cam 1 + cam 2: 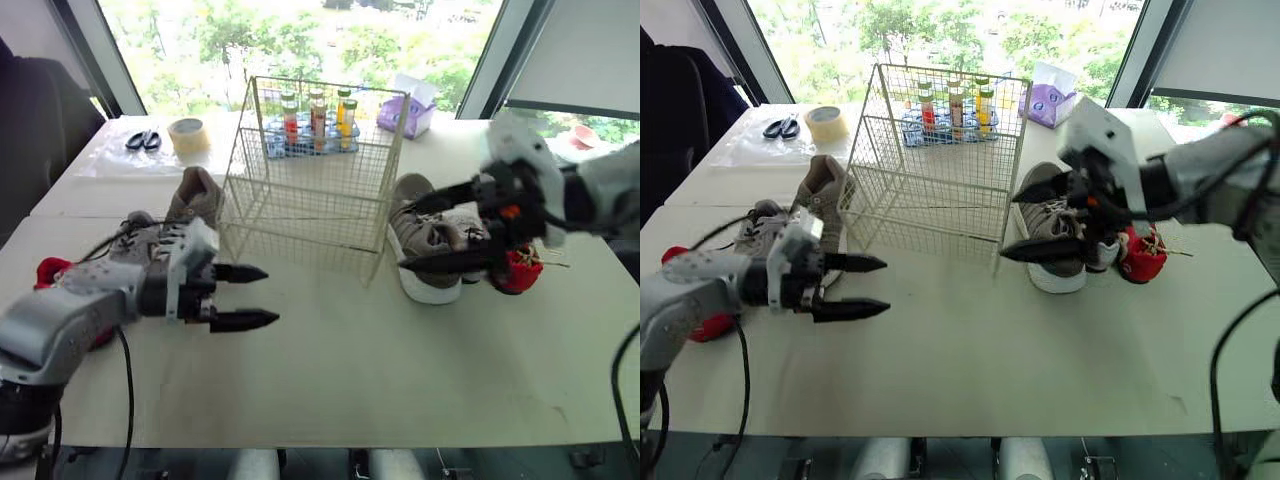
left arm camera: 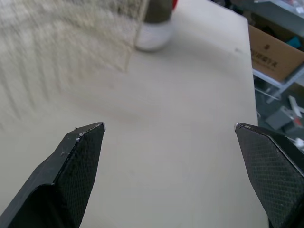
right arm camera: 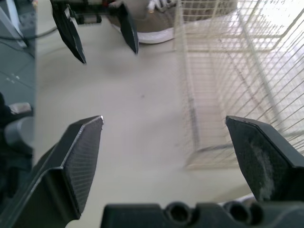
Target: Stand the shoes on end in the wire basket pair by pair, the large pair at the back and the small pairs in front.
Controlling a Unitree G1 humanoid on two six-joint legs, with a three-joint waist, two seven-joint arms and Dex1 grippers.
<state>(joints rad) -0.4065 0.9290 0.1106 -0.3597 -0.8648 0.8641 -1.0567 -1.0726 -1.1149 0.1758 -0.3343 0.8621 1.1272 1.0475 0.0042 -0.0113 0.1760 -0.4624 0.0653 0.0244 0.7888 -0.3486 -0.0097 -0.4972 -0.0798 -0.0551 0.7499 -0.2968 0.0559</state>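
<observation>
The left gripper (image 1: 268, 296) is being held nearest, over the bare table (image 1: 350, 370), its fingers spread wide apart with nothing between them. The grey shoes (image 1: 192, 195) are lying just behind it, to the left of the wire basket (image 1: 310, 180). The right gripper (image 1: 403, 238) is being held with its fingers also apart (nothing clamped), just over a third grey shoe (image 1: 428, 245), which is lying just beside the basket's right front corner. Bottles (image 1: 316, 118) are standing beyond the basket.
</observation>
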